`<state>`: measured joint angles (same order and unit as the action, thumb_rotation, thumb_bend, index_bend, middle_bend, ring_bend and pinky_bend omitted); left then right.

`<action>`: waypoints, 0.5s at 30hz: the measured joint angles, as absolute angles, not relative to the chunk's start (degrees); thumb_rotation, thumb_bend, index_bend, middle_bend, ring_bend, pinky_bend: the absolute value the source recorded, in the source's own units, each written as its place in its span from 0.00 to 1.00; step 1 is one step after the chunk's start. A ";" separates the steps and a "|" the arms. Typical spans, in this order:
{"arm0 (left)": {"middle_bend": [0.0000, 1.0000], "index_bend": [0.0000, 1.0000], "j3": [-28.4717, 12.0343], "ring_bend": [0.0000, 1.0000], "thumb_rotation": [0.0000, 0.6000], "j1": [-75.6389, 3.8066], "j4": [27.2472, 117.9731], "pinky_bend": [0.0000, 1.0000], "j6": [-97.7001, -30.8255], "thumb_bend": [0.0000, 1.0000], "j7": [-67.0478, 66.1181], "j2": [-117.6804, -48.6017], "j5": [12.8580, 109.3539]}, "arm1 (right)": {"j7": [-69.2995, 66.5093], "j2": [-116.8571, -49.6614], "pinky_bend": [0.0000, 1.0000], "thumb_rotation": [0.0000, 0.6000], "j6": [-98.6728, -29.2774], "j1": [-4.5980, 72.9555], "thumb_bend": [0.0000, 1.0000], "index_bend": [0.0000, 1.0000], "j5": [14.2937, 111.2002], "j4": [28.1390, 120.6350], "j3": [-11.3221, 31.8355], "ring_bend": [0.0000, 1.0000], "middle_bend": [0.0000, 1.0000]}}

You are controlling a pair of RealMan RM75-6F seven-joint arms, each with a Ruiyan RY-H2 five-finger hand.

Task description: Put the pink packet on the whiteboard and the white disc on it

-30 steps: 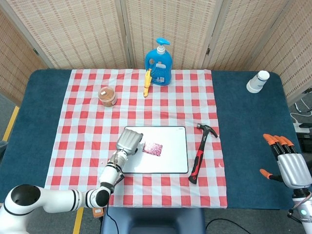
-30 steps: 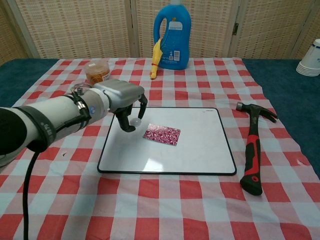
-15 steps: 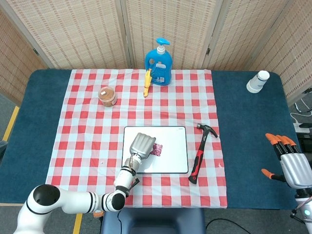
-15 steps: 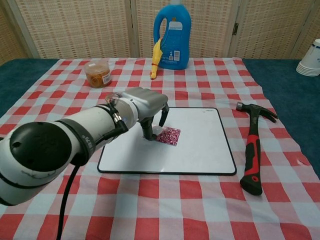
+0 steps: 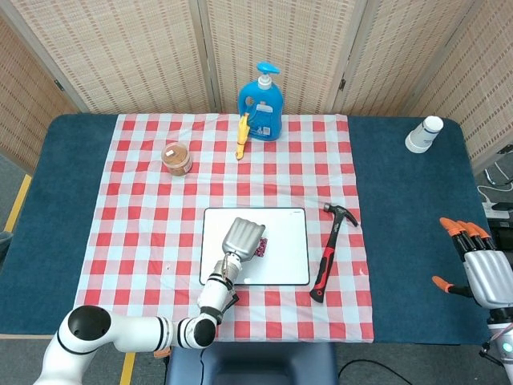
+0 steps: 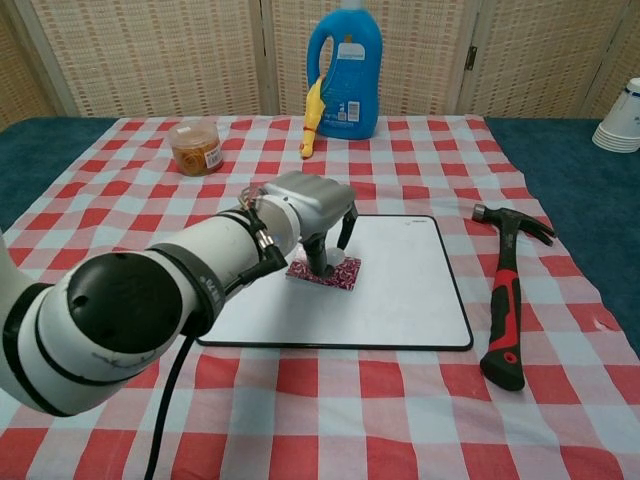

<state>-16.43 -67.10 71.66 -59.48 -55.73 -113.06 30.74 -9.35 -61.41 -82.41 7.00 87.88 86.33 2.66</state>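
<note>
One hammer, one detergent bottle, one jar, one whiteboard.

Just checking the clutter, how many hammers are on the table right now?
1. The hammer lies on the checked cloth just right of the whiteboard.

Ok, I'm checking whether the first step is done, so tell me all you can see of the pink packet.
The pink packet is a small flat rectangle with a shiny, speckled pink-and-white surface, like foil or printed plastic. It lies flat on the whiteboard, left of its middle, turned slightly askew to the board's edges. The left hand is directly over it with fingers pointing down at its top; in the head view the hand hides most of it. Whether the fingers actually touch it, I cannot tell.
</note>
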 measured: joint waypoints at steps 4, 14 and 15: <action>1.00 0.49 -16.47 1.00 1.00 -67.02 70.36 1.00 -59.28 0.30 -55.33 -113.51 31.13 | -9.43 -61.39 0.13 1.00 -82.32 7.03 0.02 0.06 87.80 86.25 2.72 0.05 0.12; 1.00 0.45 -16.09 1.00 1.00 -66.50 71.04 1.00 -58.27 0.27 -55.53 -112.65 30.83 | -9.28 -61.50 0.13 1.00 -82.33 7.08 0.02 0.06 87.85 86.20 2.78 0.05 0.12; 1.00 0.44 -16.08 1.00 1.00 -66.42 71.27 1.00 -58.29 0.27 -55.50 -112.50 30.82 | -9.23 -61.51 0.13 1.00 -82.36 7.07 0.02 0.06 87.86 86.24 2.79 0.05 0.12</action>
<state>-16.08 -66.42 71.27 -58.29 -55.50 -112.50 30.82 -9.23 -61.51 -82.36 7.07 87.86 86.24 2.79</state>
